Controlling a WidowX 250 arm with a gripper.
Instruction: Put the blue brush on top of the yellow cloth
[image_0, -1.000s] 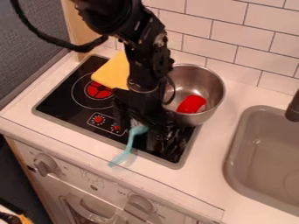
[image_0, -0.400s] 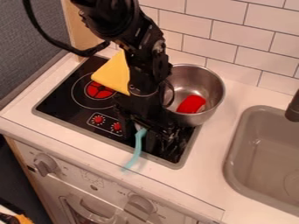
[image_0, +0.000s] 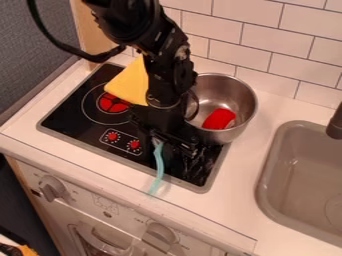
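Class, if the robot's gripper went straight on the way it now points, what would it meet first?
Most likely the blue brush, whose upper end shows right at the gripper, then the black stovetop; how high the gripper hangs is unclear.

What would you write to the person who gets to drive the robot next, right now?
Gripper: low over the cooktop's front part, at the blue brush's upper end; can't tell if it grips.
Brush: handle reaches past the cooktop's front edge.
Yellow cloth: back of cooktop, partly behind the arm.
Done: gripper is at the brush.
Left: put brush on cloth.
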